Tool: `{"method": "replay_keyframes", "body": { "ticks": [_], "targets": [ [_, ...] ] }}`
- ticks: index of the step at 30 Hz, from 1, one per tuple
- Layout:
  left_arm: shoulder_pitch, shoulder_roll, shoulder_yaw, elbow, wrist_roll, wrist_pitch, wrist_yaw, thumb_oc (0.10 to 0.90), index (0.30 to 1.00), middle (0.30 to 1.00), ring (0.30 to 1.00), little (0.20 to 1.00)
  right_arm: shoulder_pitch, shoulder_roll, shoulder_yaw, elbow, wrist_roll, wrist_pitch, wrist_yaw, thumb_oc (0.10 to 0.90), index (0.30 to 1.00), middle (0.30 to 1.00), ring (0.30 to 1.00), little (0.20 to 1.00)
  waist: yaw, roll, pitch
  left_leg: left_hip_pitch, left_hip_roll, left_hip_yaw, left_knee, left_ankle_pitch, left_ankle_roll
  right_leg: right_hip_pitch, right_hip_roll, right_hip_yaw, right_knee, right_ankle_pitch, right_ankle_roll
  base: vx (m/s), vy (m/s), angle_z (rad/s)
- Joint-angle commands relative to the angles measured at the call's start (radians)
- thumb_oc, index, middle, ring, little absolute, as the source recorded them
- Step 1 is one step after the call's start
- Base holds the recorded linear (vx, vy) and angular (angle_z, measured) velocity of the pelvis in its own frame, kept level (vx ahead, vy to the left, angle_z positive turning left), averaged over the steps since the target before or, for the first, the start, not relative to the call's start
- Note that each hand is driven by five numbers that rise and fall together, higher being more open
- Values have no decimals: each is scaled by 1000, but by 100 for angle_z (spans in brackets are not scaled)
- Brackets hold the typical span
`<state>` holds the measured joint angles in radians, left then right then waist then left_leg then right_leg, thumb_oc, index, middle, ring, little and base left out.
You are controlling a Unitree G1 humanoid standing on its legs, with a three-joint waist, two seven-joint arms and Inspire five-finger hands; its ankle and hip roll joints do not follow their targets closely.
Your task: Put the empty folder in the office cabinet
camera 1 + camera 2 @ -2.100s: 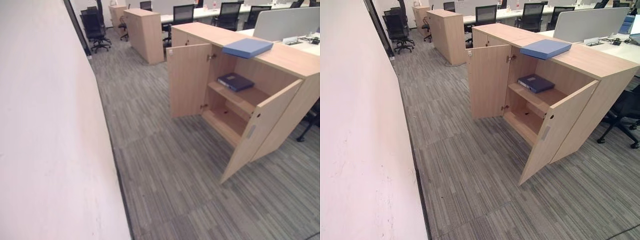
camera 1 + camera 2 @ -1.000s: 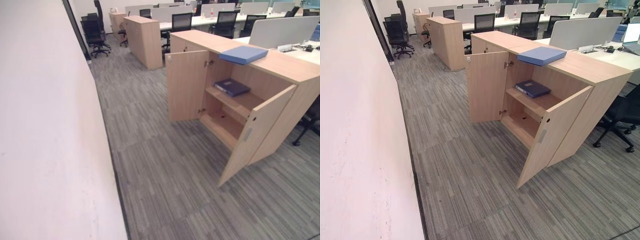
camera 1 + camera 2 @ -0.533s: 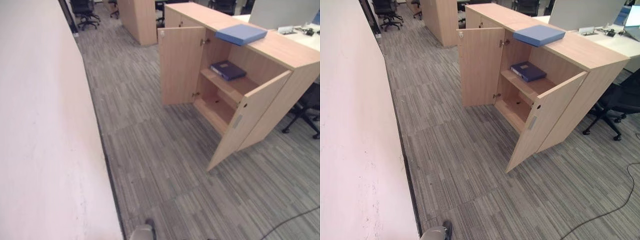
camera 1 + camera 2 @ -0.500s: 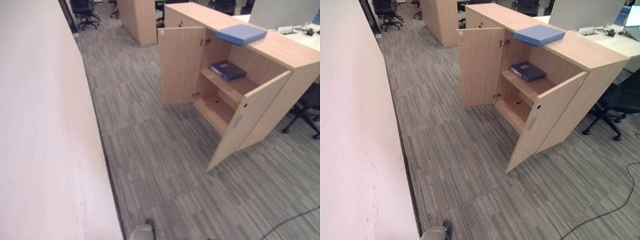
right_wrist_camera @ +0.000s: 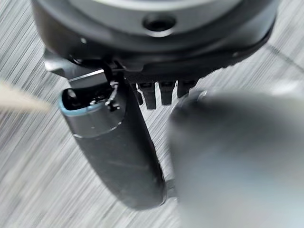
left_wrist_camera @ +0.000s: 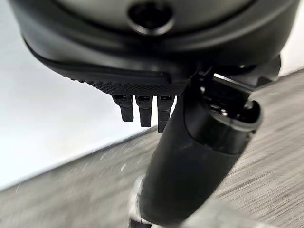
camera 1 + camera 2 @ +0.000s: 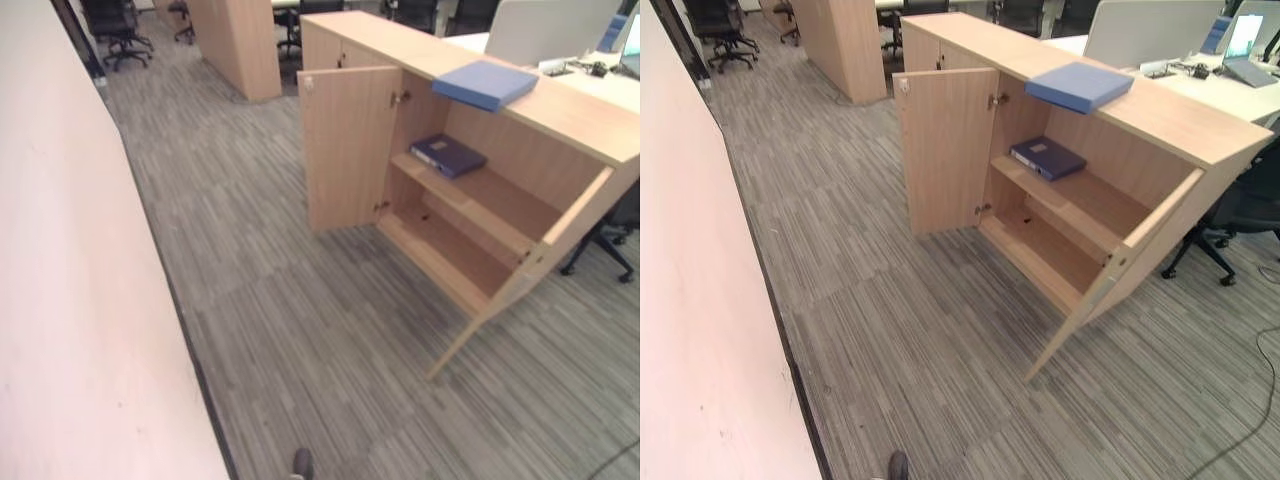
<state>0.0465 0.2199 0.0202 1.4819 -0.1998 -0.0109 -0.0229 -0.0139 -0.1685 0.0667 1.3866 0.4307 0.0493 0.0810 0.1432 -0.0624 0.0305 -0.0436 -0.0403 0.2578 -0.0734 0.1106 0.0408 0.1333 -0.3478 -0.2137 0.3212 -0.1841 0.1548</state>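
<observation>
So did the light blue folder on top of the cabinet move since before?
No. The light blue folder sits at the same spot on the cabinet top, overhanging its front edge above the open doors; only the camera shifted.

A flat light-blue rectangular folder (image 7: 1079,86) lies closed on top of the light wooden office cabinet (image 7: 1160,120), its corner jutting slightly past the front edge. The cabinet stands on the floor with both doors swung wide open. A dark-blue folder (image 7: 1048,157) lies flat on its upper inner shelf (image 7: 1080,203).
</observation>
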Motion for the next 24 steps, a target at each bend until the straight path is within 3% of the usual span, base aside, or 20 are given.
{"method": "replay_keyframes", "body": {
  "ticks": [1,3,4,7,9,14,16,18,19,20,21,22,23,24],
  "targets": [
    [38,68,12,62,32,22,37,800,900,900,900,900,-30,-23,31,-52,5,-5,21,800,900,900,900,900,37,1,40,-77,-28,-49,78,-52,-15,21,-187,-41,10,486,45,232,366,-8],
    [45,73,15,64,39,26,39,800,900,900,900,900,-31,-15,49,-75,1,-9,19,800,900,900,900,900,37,-4,52,-22,-57,-44,50,-76,-1,5,-229,-108,59,522,55,225,263,22],
    [47,77,18,64,39,27,42,800,900,900,900,900,-32,-12,56,-85,1,-11,19,800,900,900,900,900,33,-3,61,3,-59,-51,35,-85,3,-23,-221,-126,76,526,49,222,151,31],
    [34,82,10,53,38,23,53,800,900,900,900,900,-50,-9,71,-121,13,-22,22,800,900,900,900,900,-4,35,105,67,-29,-98,15,-96,5,-157,-110,-144,86,394,5,248,53,3],
    [30,80,9,54,45,24,58,800,900,900,900,900,-63,-6,80,-143,29,-27,17,800,900,900,900,900,-28,46,135,116,-25,-121,5,-112,2,-216,-57,-164,35,377,2,205,-41,35],
    [10,81,16,59,62,24,61,800,900,900,900,900,-74,3,104,-173,60,-29,13,800,900,900,900,900,-102,9,180,243,-51,-213,-14,-185,-16,-371,134,-171,-233,442,25,315,-60,36],
    [6,89,23,68,80,22,59,800,900,900,900,900,-65,5,103,-172,63,-30,14,800,900,900,900,900,-123,-12,177,272,-68,-252,-14,-212,-18,-396,164,-182,-308,470,36,379,-57,55],
    [8,92,27,73,86,21,58,800,900,900,900,900,-58,4,102,-170,62,-29,15,800,900,900,900,900,-130,-14,177,289,-67,-271,-14,-226,-20,-393,174,-191,-326,480,37,294,-77,130],
    [14,93,31,83,94,17,63,800,900,900,900,900,-42,1,97,-150,66,-31,15,800,900,900,900,900,-130,-18,153,313,-63,-298,-14,-266,-26,-339,182,-194,-376,453,17,621,-192,168],
    [16,87,37,87,75,18,71,800,900,900,900,900,-25,-10,85,-122,53,-29,18,800,900,900,900,900,-135,7,135,336,-13,-316,-10,-288,-37,-356,186,-184,-302,419,-10,724,-229,125],
    [9,88,35,86,72,17,73,800,900,900,900,900,-24,-16,75,-107,50,-29,17,800,900,900,900,900,-145,10,130,333,-4,-328,0,-295,-45,-373,171,-187,-279,398,-15,650,-232,76],
    [72,125,39,82,78,9,33,800,900,900,900,900,-18,-45,30,-76,65,-31,15,800,900,900,900,900,-113,35,146,314,24,-350,63,-323,-73,-376,137,-222,-190,346,-41,252,-117,53],
    [71,125,39,81,78,10,33,800,900,900,900,900,-18,-44,29,-75,65,-32,16,800,900,900,900,900,-121,29,144,306,17,-358,65,-318,-72,-380,127,-227,-190,348,-40,207,-109,50],
    [67,137,29,77,84,-3,42,800,900,900,900,900,-16,-52,24,-70,70,-32,18,800,900,900,900,900,-116,43,153,294,39,-352,108,-313,-87,-374,127,-231,-158,323,-52,126,-86,25]
  ]
}}
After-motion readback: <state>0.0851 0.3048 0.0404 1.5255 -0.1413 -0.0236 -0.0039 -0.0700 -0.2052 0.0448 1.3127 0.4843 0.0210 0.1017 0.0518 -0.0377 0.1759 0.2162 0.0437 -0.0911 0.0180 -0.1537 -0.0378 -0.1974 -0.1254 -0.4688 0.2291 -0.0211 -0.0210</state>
